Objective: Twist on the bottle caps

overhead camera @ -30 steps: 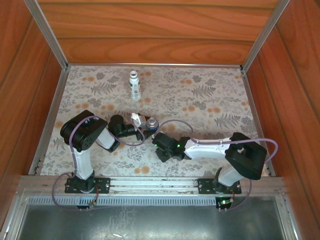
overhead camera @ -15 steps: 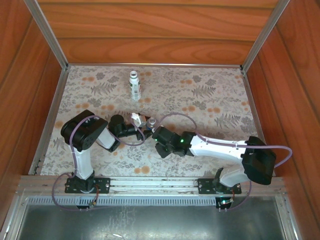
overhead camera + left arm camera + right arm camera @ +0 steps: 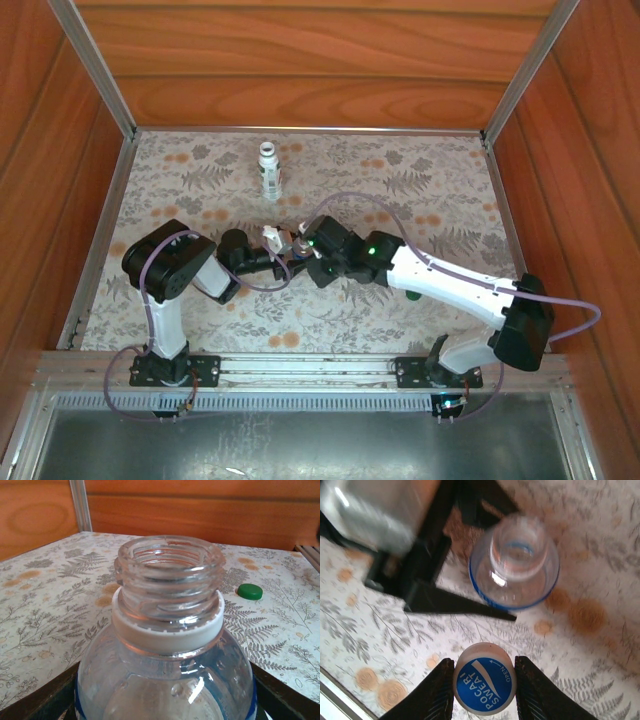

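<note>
Left gripper (image 3: 288, 250) clamps the clear bottle (image 3: 167, 645); right gripper (image 3: 484, 692) pinches the blue cap (image 3: 484, 682), which next probably needs centring over the open neck (image 3: 167, 575).

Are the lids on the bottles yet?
No lid is on yet. The left end effector holds the clear bottle, neck open; the right end effector grips the blue cap. Still to do: screw it on, then put the loose green cap on the white bottle.
</note>
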`<act>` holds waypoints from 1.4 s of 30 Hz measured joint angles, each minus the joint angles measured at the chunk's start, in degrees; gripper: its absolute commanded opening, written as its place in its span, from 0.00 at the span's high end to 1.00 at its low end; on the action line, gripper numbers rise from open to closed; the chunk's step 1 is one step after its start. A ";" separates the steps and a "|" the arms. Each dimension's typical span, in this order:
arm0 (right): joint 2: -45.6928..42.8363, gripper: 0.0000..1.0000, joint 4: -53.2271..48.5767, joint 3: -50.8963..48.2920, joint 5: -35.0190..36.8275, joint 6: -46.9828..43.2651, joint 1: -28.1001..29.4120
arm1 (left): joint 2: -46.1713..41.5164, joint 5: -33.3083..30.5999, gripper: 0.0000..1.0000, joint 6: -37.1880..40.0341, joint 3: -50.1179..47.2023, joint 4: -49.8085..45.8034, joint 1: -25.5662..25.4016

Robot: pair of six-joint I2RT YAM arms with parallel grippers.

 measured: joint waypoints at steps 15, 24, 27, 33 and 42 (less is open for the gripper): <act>11.39 0.63 -6.43 16.20 -3.06 -9.46 -6.93 | 0.20 0.11 0.30 -0.13 0.20 0.04 0.00; 13.20 0.63 -8.39 16.96 -5.27 -10.64 -7.28 | 0.20 0.11 0.30 -0.13 0.20 0.04 0.00; 13.81 0.63 -8.57 17.18 -6.10 -10.64 -7.28 | 0.20 0.13 0.30 -0.13 0.17 0.04 0.00; 15.63 0.63 -8.74 17.66 -6.29 -10.73 -7.28 | 0.20 0.22 0.30 -0.15 0.17 0.04 0.04; 17.29 0.66 -10.16 19.98 -6.27 -10.86 -7.30 | 0.28 0.22 0.30 -0.61 0.20 0.22 0.37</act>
